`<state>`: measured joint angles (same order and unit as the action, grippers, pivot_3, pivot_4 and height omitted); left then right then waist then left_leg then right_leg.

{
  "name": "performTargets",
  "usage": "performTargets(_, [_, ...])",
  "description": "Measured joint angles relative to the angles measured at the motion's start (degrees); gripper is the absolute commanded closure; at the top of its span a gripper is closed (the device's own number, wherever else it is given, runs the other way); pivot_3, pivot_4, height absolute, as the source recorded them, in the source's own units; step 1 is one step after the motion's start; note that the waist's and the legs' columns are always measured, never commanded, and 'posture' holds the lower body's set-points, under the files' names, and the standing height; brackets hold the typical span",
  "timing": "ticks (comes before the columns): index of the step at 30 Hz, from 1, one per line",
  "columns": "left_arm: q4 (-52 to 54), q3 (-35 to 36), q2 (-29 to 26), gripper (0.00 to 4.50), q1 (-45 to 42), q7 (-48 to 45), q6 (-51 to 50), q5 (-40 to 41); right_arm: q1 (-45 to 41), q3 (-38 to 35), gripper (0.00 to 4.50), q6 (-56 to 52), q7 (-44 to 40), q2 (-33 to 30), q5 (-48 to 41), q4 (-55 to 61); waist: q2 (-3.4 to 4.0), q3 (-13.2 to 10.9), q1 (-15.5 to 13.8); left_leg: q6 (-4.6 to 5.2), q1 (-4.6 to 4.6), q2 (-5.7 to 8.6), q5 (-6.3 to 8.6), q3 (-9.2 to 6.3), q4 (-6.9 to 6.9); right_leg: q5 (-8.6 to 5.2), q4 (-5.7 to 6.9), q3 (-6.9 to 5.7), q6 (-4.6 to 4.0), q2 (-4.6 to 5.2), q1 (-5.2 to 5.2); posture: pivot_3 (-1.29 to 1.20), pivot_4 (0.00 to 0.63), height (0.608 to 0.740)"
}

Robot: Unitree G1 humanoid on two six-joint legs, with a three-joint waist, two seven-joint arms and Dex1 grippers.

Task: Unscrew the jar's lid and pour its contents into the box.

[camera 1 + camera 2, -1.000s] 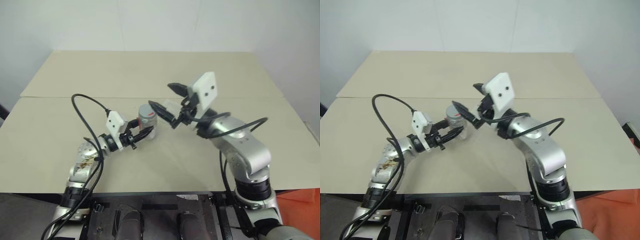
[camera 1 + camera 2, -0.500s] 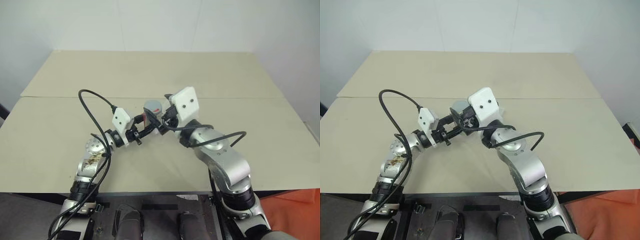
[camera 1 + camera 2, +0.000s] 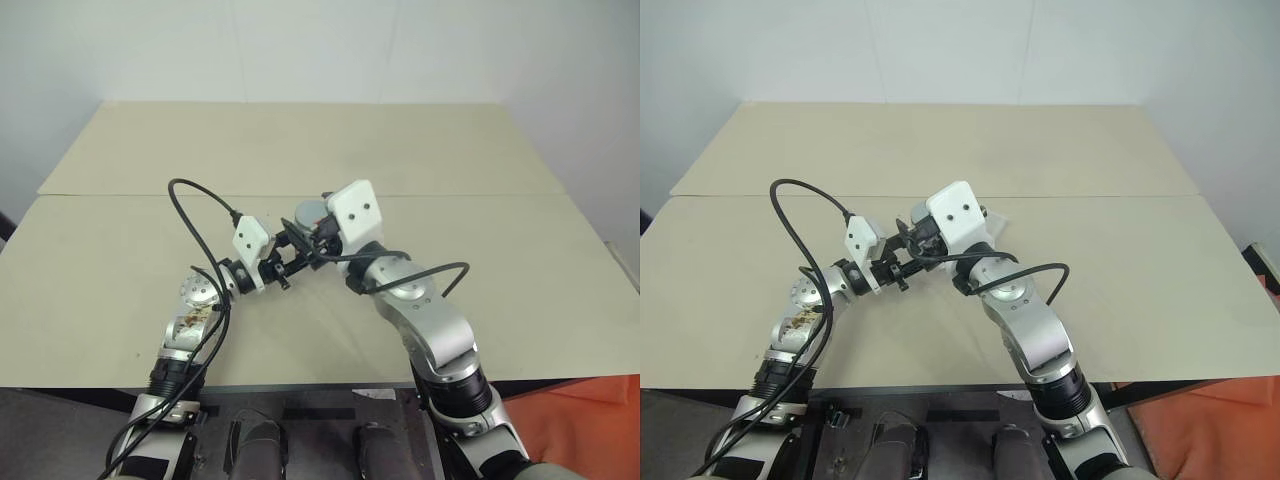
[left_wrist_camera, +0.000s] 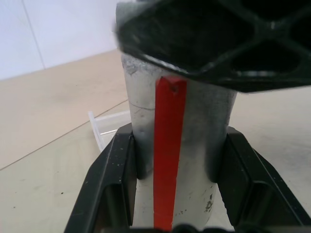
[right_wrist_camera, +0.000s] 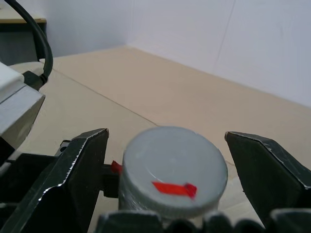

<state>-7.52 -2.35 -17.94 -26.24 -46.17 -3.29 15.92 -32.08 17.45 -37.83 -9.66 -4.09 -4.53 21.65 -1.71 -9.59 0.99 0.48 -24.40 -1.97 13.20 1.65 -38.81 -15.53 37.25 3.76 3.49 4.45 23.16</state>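
Left gripper (image 4: 170, 194) clamping jar (image 4: 175, 136) body, steadying it upright against twist; right gripper (image 5: 167, 160) spread wide, straddling lid (image 5: 174, 171), readying to unscrew; box (image 4: 109, 127) waiting just behind.

jar (image 4: 175, 145) upright between left end effector (image 4: 175, 194) fingers, lid (image 5: 173, 167) on top (right end effector (image 5: 170, 160) straddling it), box (image 4: 109, 126) just behind

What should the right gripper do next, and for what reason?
Probably close on the lid. The left gripper is shut on the jar and holds it upright. The right gripper is open, its fingers standing on either side of the lid with gaps, so the lid is not yet gripped for unscrewing.
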Motion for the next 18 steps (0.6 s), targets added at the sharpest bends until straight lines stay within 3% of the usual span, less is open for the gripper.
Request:
performTargets(5, [0.00, 0.00, 0.13, 2.57, 0.00, 0.01, 0.00, -0.05, -0.33, -0.47, 0.03, 0.47, 0.12, 0.71, 0.92, -0.99, 0.00, 0.00, 0.00, 0.00, 0.00, 0.00, 0.00, 0.00, 0.00, 0.00, 0.00, 0.00, 0.00, 0.00, 0.00, 0.00, 0.150, 0.740])
performTargets(8, [0.00, 0.00, 0.18, 2.57, 0.00, 0.04, 0.00, -0.05, -0.42, -1.04, 0.62, 0.53, 0.04, 1.29, 0.97, -1.26, 0.00, 0.00, 0.00, 0.00, 0.00, 0.00, 0.00, 0.00, 0.00, 0.00, 0.00, 0.00, 0.00, 0.00, 0.00, 0.00, 0.150, 0.740])
performTargets(11, [0.00, -0.01, 0.39, 2.57, -0.12, 0.19, 0.01, -0.07, -0.42, -1.20, 1.60, 0.54, -0.37, 1.76, 0.84, -1.38, 0.00, 0.00, 0.00, 0.00, 0.00, 0.00, 0.00, 0.00, 0.00, 0.00, 0.00, 0.00, 0.00, 0.00, 0.00, 0.00, 0.150, 0.740])
performTargets(12, [0.00, 0.03, 0.40, 2.57, -0.15, 0.32, 0.10, -0.07, -0.42, -1.27, 1.72, 0.55, -0.36, 1.84, 0.94, -1.41, 0.00, 0.00, 0.02, 0.00, 0.00, -0.01, 0.00, -0.01, 0.00, 0.00, 0.01, 0.00, 0.00, 0.00, 0.00, 0.00, 0.150, 0.740])
performTargets(18, [-0.05, 0.02, 0.32, 2.57, -0.15, 0.32, 0.44, -0.08, -0.68, -1.27, 1.72, 0.60, -1.12, 1.18, 0.98, -1.46, 0.00, 0.00, 0.01, 0.00, 0.00, 0.00, 0.00, 0.00, 0.00, 0.00, 0.00, 0.00, 0.00, 0.00, 0.00, 0.00, 0.150, 0.740])
